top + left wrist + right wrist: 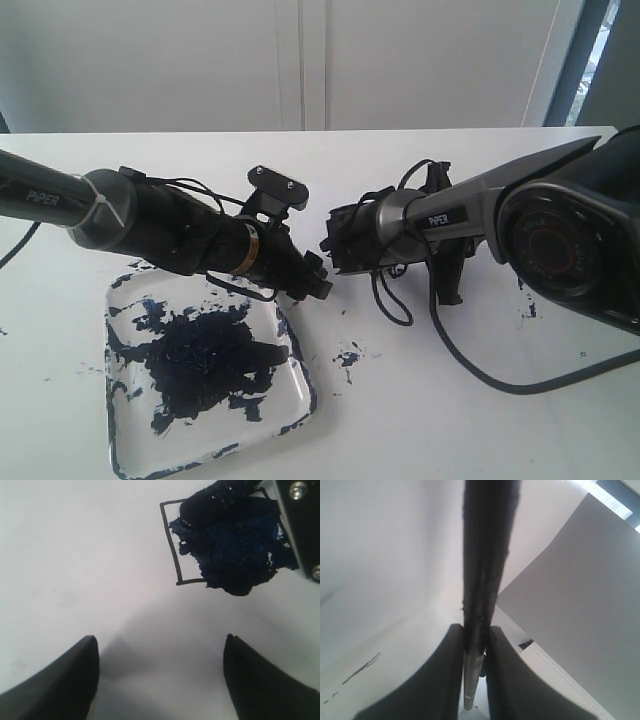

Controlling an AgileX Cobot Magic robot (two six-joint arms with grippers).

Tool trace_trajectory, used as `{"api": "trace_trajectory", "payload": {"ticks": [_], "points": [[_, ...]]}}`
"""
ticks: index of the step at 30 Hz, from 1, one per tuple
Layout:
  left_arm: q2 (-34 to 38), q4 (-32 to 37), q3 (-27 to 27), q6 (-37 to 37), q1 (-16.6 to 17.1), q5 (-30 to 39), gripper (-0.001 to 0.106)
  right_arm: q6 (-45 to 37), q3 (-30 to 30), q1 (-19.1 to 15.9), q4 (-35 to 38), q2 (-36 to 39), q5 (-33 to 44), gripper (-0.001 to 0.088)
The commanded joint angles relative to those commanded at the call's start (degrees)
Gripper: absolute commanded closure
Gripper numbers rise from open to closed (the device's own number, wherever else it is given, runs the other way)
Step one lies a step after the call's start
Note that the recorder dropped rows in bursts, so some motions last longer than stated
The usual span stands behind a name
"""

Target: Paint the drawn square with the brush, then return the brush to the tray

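The right hand (475,630) is clenched on the brush (487,555), whose black handle runs between its 2 fingers. The left hand (160,645) is released, fingers wide apart over white paper (75,555), near the drawn square (225,540), which is mostly smeared dark blue. The paint-blotched tray (130,400) sits on the table (420,440).

My left gripper (160,642) hangs with its jaws apart over bare counter (75,555), with clear room between and ahead. Just beyond, my right gripper (338,245), clamped on the brush (485,555), blocks one side of the painted square (172,545). My left arm (150,220) crosses the tray (305,375) at its edge farthest from the camera; the near part lies open from above. A cable (490,384) loops across the counter at right.
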Motion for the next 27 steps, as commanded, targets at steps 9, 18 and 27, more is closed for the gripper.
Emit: {"api": "trace_trajectory", "payload": {"ticks": [9,18,27], "points": [[0.0,0.0,0.0,0.2,0.0,0.0,0.033,0.2,-1.2,0.0,-1.2,0.4,0.0,0.0868],[0.0,0.0,0.0,0.2,0.0,0.0,0.033,0.2,-2.0,0.0,-1.2,0.9,0.0,0.0868],[0.0,0.0,0.0,0.2,0.0,-0.2,0.033,-0.3,-2.0,-0.4,1.1,0.9,0.0,0.0868]]}}
